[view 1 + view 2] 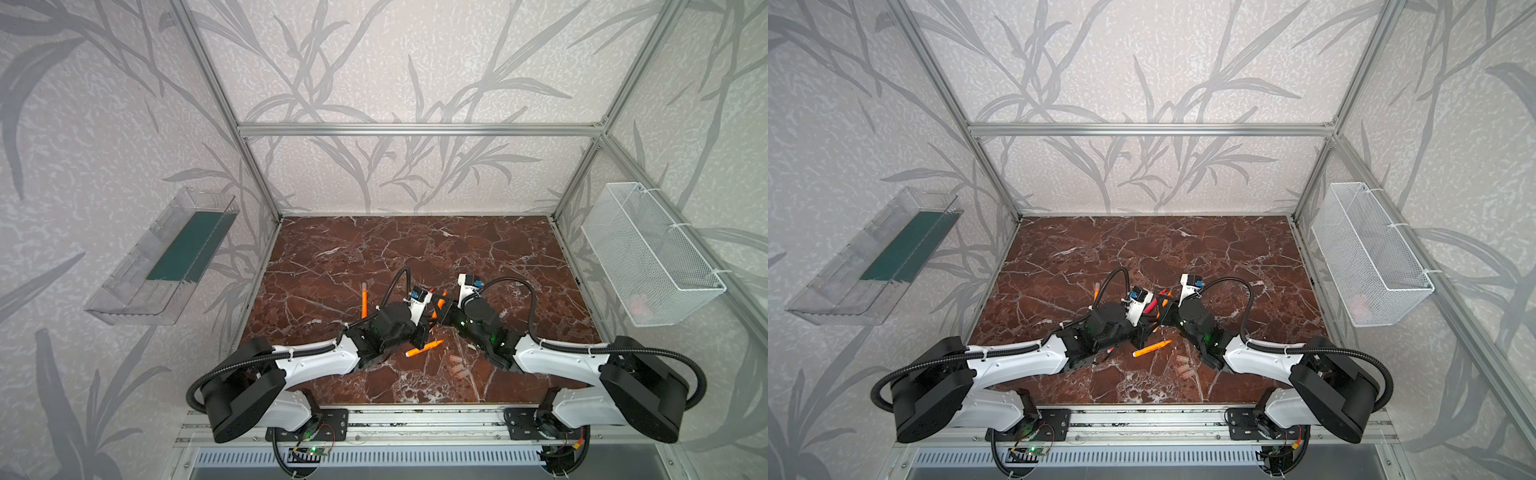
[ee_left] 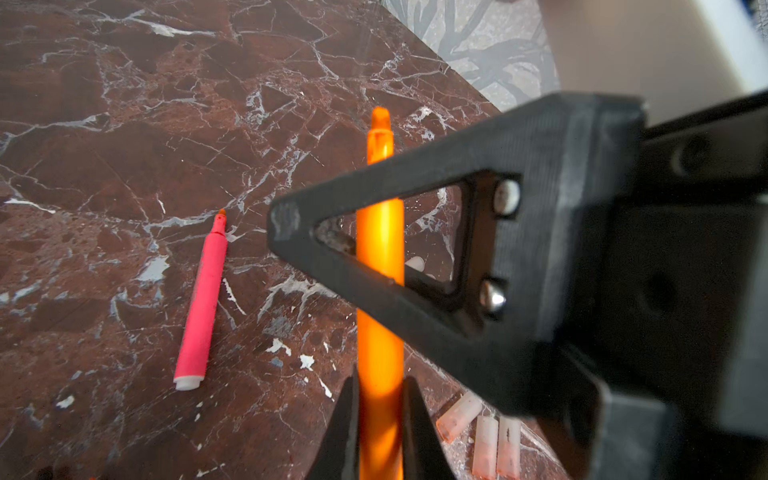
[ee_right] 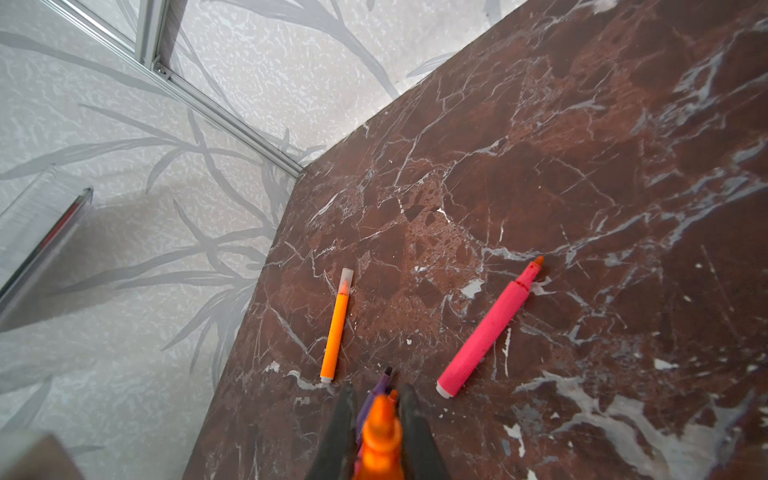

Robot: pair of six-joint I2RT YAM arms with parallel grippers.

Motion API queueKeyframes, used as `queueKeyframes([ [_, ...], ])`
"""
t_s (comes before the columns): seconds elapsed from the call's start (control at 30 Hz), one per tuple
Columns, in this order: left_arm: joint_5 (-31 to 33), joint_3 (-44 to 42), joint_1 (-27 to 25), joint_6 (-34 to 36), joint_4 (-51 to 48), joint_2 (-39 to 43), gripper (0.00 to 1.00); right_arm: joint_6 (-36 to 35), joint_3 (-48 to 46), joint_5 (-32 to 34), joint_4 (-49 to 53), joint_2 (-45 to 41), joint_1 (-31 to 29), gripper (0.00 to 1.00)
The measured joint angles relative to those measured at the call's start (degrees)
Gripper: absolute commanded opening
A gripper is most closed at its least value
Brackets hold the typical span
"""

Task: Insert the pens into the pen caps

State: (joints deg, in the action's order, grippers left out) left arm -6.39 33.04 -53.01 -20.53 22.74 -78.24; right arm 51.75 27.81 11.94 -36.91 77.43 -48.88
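Counter (image 2: 104,166) with loose pink pen (image 2: 201,299) and three caps (image 2: 485,444); left fingers (image 2: 343,436) and right fingers (image 3: 415,436) (crossing the shaft) both clamp orange pen (image 2: 380,353).

robotics laboratory test cell. an aluminium profile frame (image 1: 419,129) lined with leaf-patterned panels (image 1: 374,62) encloses the workspace. a left arm (image 1: 316,359) and a right arm (image 1: 552,357) are bolted to a slotted rail (image 1: 415,419) at the front of a marble-look tabletop (image 1: 374,249), with a bare circuit board (image 1: 309,449) below. a clear bin (image 1: 162,257) and a wire basket (image 1: 648,253) hang on the side walls.

Marble table (image 1: 415,249): pens (image 1: 424,348), caps (image 1: 457,368) (maybe four)
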Motion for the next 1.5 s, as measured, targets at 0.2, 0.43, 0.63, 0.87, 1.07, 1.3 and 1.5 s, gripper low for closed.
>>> queueKeyframes([
  [0.2,0.02,-0.20,0.00,-0.04,0.00,-0.02,0.16,-0.31,0.00,0.90,0.35,0.00,-0.85,0.00],
  [0.43,0.02,-0.39,0.00,-0.09,0.61,-0.07,0.31,-0.76,0.00,1.57,-0.24,0.02,-3.50,0.00],
  [0.63,0.02,-0.44,0.22,-0.07,0.37,-0.83,0.37,-0.83,0.33,2.14,-0.81,0.02,-4.57,0.00],
  [0.87,0.28,-0.55,0.26,-0.07,0.44,-0.85,0.34,-0.79,0.33,2.56,-2.38,0.15,-5.09,0.00],
  [1.07,0.57,-0.96,0.26,-0.09,0.96,-0.85,0.28,-0.76,0.33,2.80,-3.13,0.57,-5.73,0.00],
  [1.3,0.42,-1.40,0.33,-0.11,2.64,-0.90,0.00,-0.61,0.33,2.91,-3.78,0.92,-5.95,0.18],
  [1.5,-0.39,-1.66,0.59,-0.09,5.01,-1.97,0.00,-0.85,-0.46,4.79,-3.04,-0.68,-6.32,0.34],
])
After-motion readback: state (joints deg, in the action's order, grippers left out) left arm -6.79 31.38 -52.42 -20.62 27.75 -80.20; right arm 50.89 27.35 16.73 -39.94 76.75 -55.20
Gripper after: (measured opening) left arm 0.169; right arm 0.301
